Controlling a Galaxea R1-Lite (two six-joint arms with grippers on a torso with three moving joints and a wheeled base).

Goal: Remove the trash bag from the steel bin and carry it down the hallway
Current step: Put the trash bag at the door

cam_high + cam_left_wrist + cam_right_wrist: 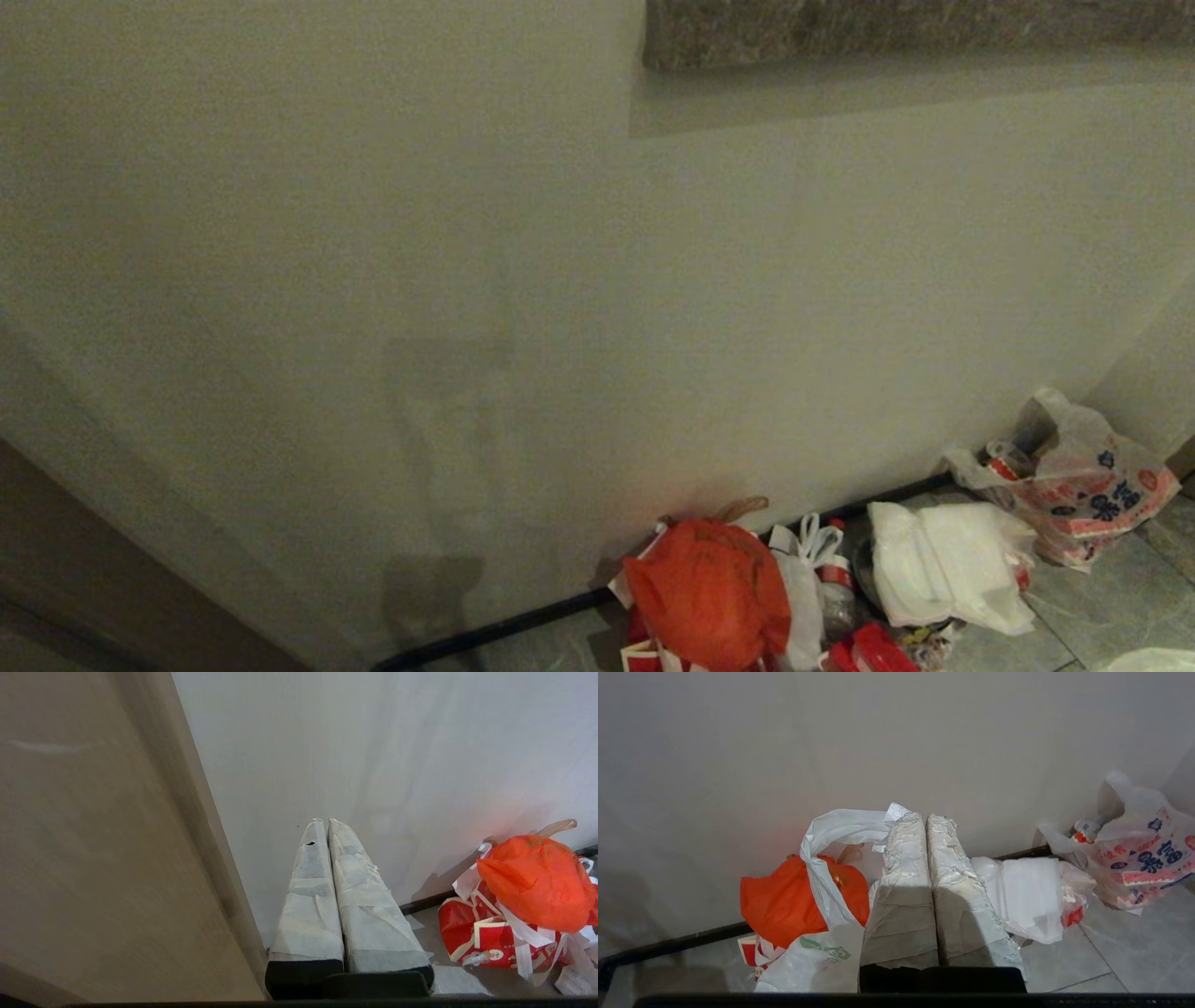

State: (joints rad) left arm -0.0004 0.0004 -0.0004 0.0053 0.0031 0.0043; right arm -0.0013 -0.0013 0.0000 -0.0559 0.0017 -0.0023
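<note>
You face an off-white wall [373,280]; the orange-red tied bag [707,593] and a clear printed bag [1088,495] crowd its dark baseboard [485,635]; right gripper [924,819] pinches the thin white trash bag [831,868]; left gripper [322,823] closed, empty

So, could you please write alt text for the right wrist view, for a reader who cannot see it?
The right gripper, fingers together, pinches the handle of the trash bag, white with green print. Beyond it, an orange-red bag, a white bag and a clear printed bag lie on grey floor tiles along a plain wall.
</note>
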